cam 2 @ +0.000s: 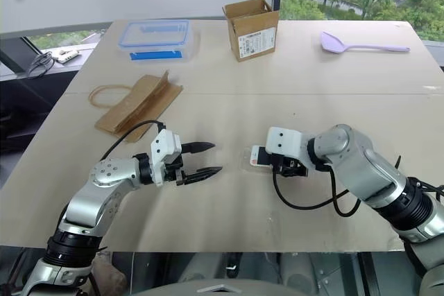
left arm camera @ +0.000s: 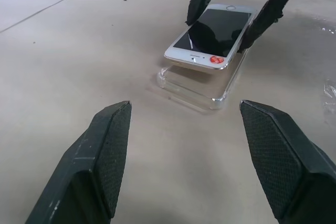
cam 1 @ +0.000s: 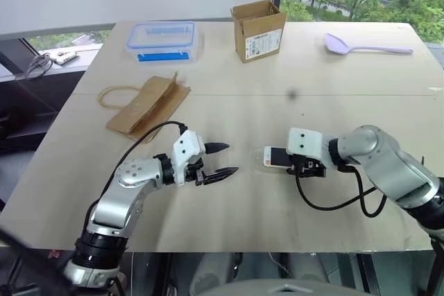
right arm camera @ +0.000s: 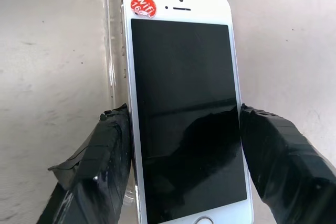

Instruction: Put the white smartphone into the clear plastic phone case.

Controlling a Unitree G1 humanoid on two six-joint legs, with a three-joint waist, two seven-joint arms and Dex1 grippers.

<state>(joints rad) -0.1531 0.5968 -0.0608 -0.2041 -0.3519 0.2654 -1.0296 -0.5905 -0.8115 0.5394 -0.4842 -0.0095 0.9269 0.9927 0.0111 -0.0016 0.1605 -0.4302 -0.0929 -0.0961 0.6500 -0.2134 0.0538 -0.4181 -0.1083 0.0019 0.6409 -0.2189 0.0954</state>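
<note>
holding the white smartphone (right arm camera: 184, 114) by its long edges, the right claw (cam 1: 307, 166) has one black finger pressed against each side, screen up, with the red sticker at the end pointing away from the wrist. the phone sits tilted over the clear plastic phone case (left arm camera: 202, 90), which lies flat on the tabletop (cam 1: 312, 81) just below it; in the left wrist view the near end of the phone stands above the case rim with a gap under it, so it is lined up but not seated. from the right wrist view the case shows past the sticker end and along one side of the phone, so the two are slightly offset rather than square. the left claw (cam 1: 222, 159) hovers just above the tabletop a little way from the case, its fingers spread and empty, pointing toward it. my judgement: the pickup and the carry to the case are done, and what is left is to square the phone with the shell, press it down until the edges snap in, and likely steady the case with the free claw, since thin plastic like this could slide.
</note>
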